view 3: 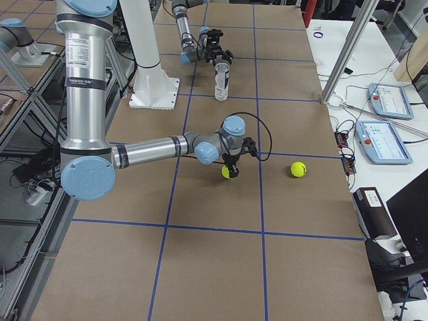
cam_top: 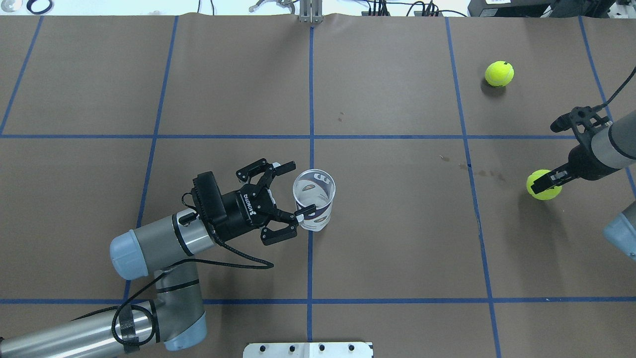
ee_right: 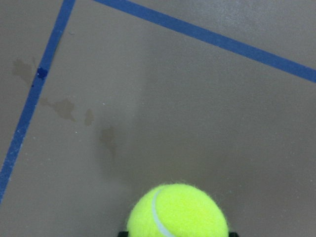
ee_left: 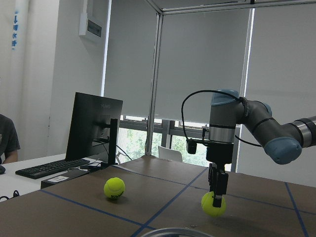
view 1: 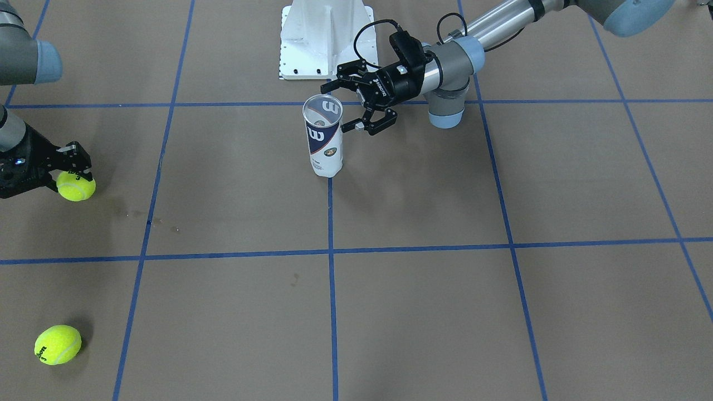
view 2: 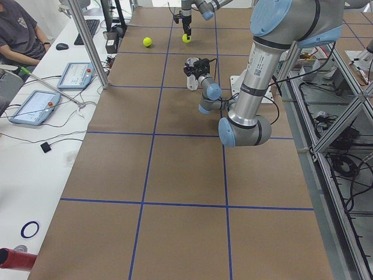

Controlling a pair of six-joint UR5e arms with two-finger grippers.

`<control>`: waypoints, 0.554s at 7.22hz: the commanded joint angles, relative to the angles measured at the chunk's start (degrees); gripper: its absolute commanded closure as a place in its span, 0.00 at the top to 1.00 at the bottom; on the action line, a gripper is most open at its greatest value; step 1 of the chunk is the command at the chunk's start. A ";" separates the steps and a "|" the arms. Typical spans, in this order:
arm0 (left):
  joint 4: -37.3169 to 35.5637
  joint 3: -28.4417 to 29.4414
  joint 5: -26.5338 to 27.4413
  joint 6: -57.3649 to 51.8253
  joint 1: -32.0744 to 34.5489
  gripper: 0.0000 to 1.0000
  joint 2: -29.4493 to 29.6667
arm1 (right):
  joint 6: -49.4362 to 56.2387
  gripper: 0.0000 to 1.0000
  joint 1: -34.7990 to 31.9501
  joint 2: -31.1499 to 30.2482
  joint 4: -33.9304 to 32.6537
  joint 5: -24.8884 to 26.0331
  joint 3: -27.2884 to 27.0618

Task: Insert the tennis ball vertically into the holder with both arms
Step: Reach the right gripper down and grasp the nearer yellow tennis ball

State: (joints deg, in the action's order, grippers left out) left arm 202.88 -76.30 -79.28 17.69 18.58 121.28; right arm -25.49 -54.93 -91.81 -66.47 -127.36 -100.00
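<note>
Brown blue-gridded desk point(cam_top: 397, 238). Clear plastic Wilson can point(cam_top: 314, 199) upright right beside the spread-open left end effector point(cam_top: 289, 199); right end effector point(cam_top: 547, 181) is clamping a yellow tennis ball point(cam_top: 544, 190).

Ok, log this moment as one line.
left gripper: open by holder | right gripper: shut on tennis ball | second ball: loose

The can point(view 1: 323, 139) stands upright, mouth open, on a blue line point(view 1: 331, 223); the left gripper point(view 1: 338, 108) gapes wide beside its rim; the right gripper point(view 1: 72, 177) clasps a ball point(view 1: 77, 187); a second ball point(view 1: 58, 345) lies well apart.
</note>
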 commanded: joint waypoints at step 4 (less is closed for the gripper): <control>0.06 -0.25 -0.09 0.06 -0.03 0.99 -0.08 | -7.12 0.00 0.00 8.64 -12.94 -3.07 -7.03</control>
State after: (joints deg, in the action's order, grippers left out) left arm 202.81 -76.22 -79.35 17.68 18.54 121.17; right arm -32.18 -54.90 -85.58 -74.27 -130.21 -104.98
